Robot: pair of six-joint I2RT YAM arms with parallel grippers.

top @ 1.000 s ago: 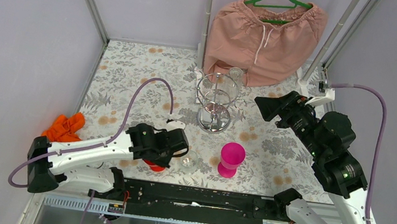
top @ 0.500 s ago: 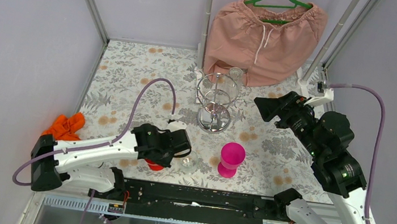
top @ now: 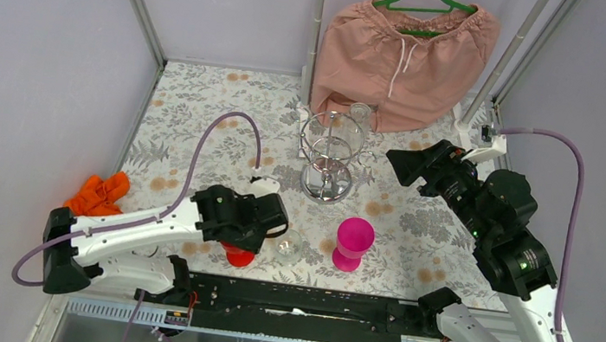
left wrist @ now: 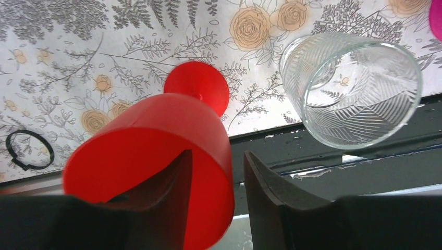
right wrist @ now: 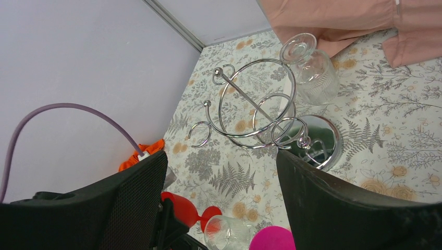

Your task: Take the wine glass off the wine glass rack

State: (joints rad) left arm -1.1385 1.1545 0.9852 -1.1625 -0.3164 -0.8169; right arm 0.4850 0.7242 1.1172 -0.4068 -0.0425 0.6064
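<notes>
Left gripper (left wrist: 216, 156) has its jaws partway apart over the rim of a red goblet (left wrist: 156, 140): one finger inside the bowl, the other just off the wall. A clear tumbler (left wrist: 354, 88) sits right beside it. Right gripper (right wrist: 221, 156) gapes wide in the air near the wine glass rack (right wrist: 260, 107), and the wine glass (right wrist: 312, 73) hangs on it foot-up.

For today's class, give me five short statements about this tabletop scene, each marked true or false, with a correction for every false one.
1. A clear wine glass hangs foot-up on the shiny chrome wire rack. True.
2. The right hand is shut on that rack. False: it is open and apart from it.
3. The bright pink plastic goblet lies on its side. False: it stands upright.
4. A crumpled orange cloth lies far left of the rack. True.
5. The red plastic goblet sits on the rack's base. False: it stands well away from the rack, at the left hand.
</notes>
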